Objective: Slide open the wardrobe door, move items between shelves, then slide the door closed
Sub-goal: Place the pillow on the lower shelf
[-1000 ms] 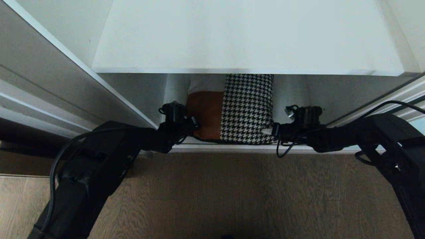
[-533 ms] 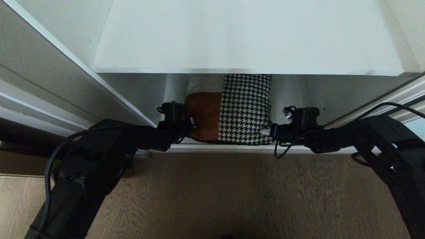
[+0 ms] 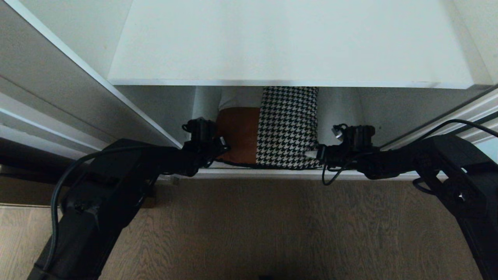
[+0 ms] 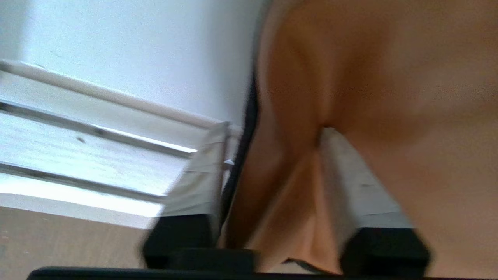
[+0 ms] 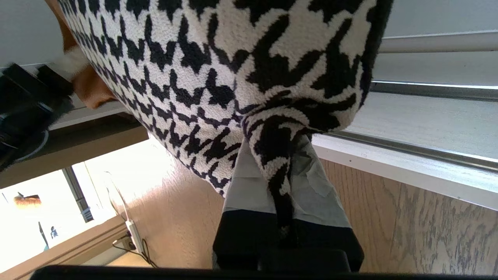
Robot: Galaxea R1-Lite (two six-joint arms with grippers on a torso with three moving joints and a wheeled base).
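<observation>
I'm setting the cushion at the lower shelf's front edge; left gripper is parting, right gripper is clamping its houndstooth corner; door closing remains.

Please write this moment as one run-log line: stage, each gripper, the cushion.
stage: cushion on lower shelf | left gripper: open, straddling rust-brown corner | right gripper: shut on houndstooth corner | upper shelf: bare
</observation>
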